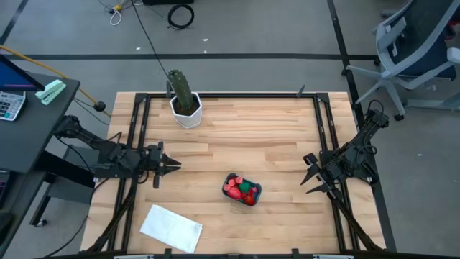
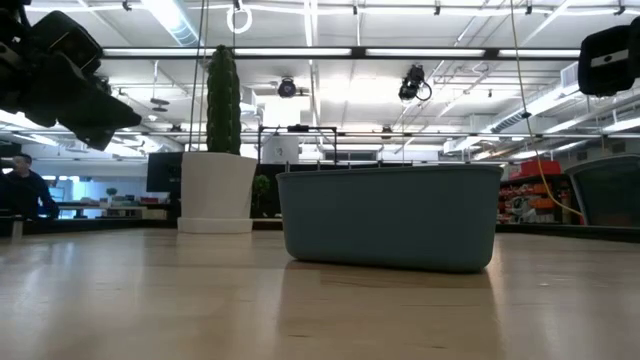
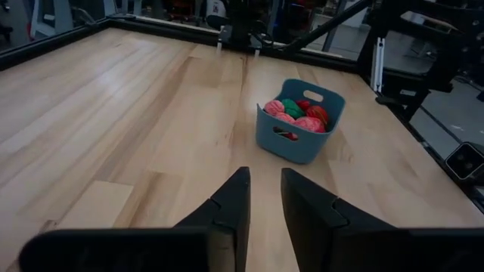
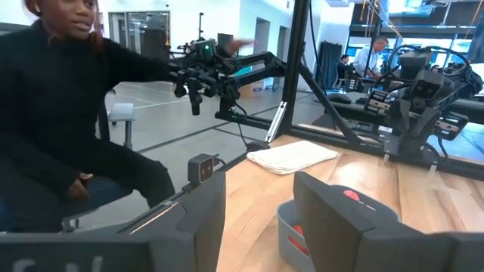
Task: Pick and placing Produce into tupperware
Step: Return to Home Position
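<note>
The teal-blue tupperware (image 1: 228, 180) stands on the wooden table, a little right of centre and toward the near edge. Its flat base rests on the wood (image 2: 390, 220). The produce (image 1: 241, 189), several red and pink pieces and one green, lies heaped inside it (image 3: 297, 115). My left gripper (image 1: 175, 167) hovers left of the container, pointing toward it, with a narrow gap between its fingers (image 3: 264, 181). My right gripper (image 1: 307, 175) hovers on the container's right, partly open, with the container's wall (image 4: 287, 227) just past its fingers. Neither gripper holds anything.
A tall green cactus in a white pot (image 1: 184, 101) stands near the far edge, left of centre. A flat white sheet (image 1: 171, 228) lies near the near left corner. A black frame (image 1: 237, 94) borders the table. A person in dark clothes (image 4: 68, 113) sits beyond the table.
</note>
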Motion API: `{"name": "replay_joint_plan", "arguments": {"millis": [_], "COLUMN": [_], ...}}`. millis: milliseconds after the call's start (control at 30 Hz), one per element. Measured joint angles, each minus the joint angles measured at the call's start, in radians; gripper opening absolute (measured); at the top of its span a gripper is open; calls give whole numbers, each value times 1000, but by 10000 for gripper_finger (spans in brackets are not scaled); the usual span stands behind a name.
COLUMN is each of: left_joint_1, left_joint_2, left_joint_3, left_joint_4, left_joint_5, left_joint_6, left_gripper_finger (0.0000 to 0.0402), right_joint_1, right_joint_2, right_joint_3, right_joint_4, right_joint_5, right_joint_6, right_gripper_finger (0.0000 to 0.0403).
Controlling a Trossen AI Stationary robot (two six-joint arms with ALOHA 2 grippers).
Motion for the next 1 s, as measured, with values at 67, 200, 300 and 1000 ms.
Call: {"name": "replay_joint_plan", "arguments": {"millis": [67, 200, 300, 1000], "left_joint_1": [0, 2, 13, 275], "left_joint_2": [0, -19, -67, -277], "left_joint_3": [0, 0, -1, -6], "left_joint_4": [0, -1, -1, 95], "left_joint_5": [0, 0, 1, -7], "left_joint_6": [0, 0, 0, 0], "left_gripper_finger": [86, 89, 86, 86], "right_joint_1": [0, 0, 0, 0], "right_joint_2": [0, 0, 0, 5], "right_joint_3": [0, 0, 0, 14], "right_joint_4": [0, 0, 0, -22], "right_joint_5": [0, 0, 0, 5], "right_joint_6": [0, 0, 0, 0], "right_gripper_finger": [165, 165, 165, 165]}}
